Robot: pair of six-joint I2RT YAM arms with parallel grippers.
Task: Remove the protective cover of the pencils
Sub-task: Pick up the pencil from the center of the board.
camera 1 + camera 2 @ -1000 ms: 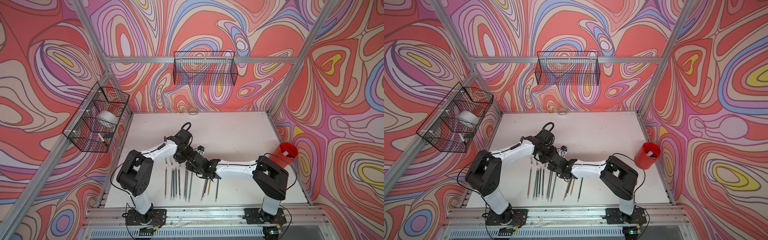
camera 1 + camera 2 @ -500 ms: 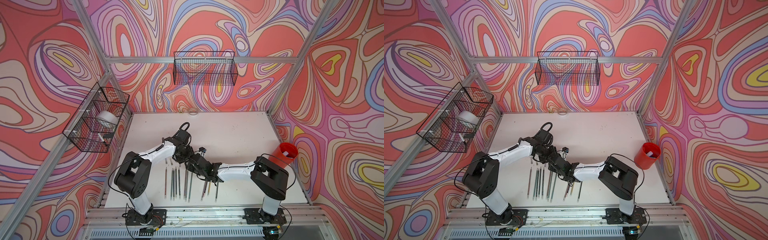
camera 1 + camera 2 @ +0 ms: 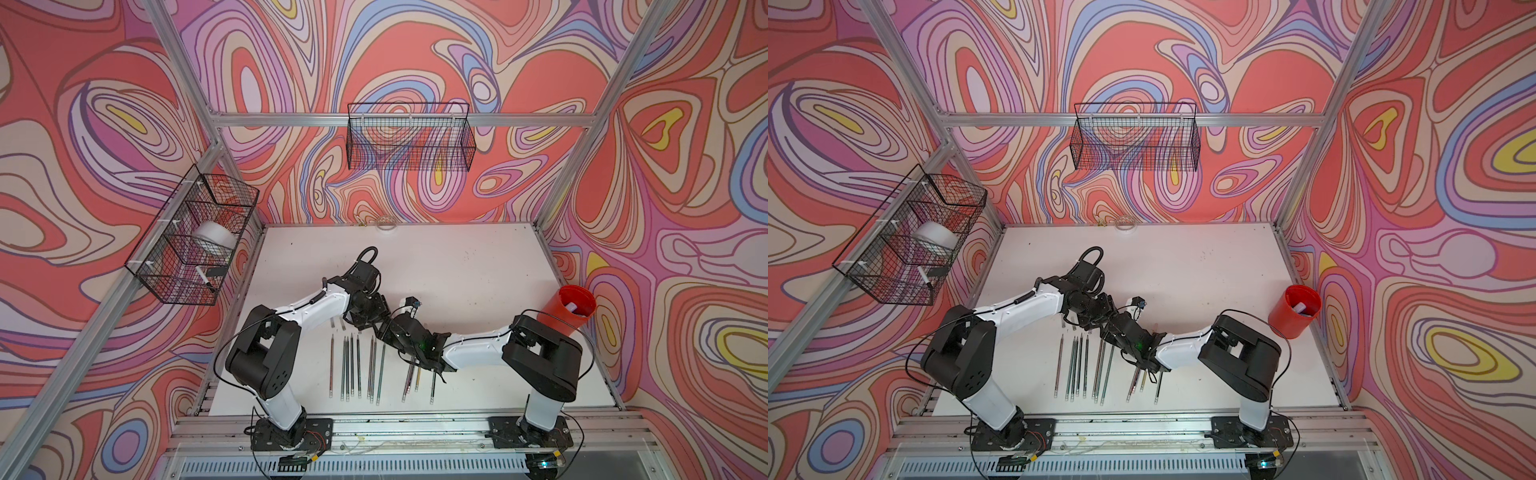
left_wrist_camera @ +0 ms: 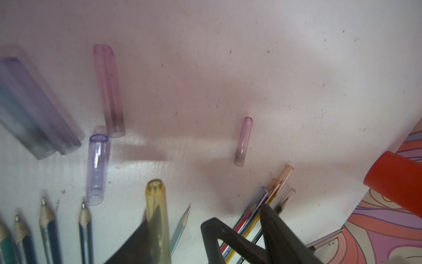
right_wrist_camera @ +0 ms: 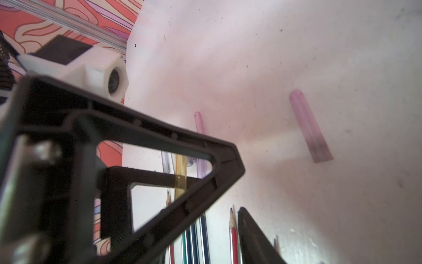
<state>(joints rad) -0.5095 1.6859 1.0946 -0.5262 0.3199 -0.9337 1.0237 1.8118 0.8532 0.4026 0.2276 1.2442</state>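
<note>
A yellow protective cover (image 4: 157, 212) leans against one finger of my left gripper (image 4: 210, 211), which is open, with a gap to the other finger. The same cover (image 5: 180, 173) shows through the left finger's frame in the right wrist view. My right gripper (image 5: 209, 219) is open too, with a bare red pencil (image 5: 233, 233) lying beside its visible finger; its other finger is hidden. The two grippers meet nose to nose (image 3: 376, 328) above the row of pencils (image 3: 353, 365). Loose covers, pink (image 4: 109, 91) and bluish (image 4: 97, 169), lie on the table. Several pencils (image 4: 269, 201) carry covers.
A red cup (image 3: 569, 311) stands at the table's right edge. Wire baskets hang on the back wall (image 3: 409, 141) and the left wall (image 3: 195, 241). A small pink cover (image 4: 243, 141) lies apart from the rest. The white table (image 3: 1183, 266) stretches behind the arms.
My right gripper's jaws have widened and it has shifted slightly away from the left gripper. The left arm has hardly moved.
</note>
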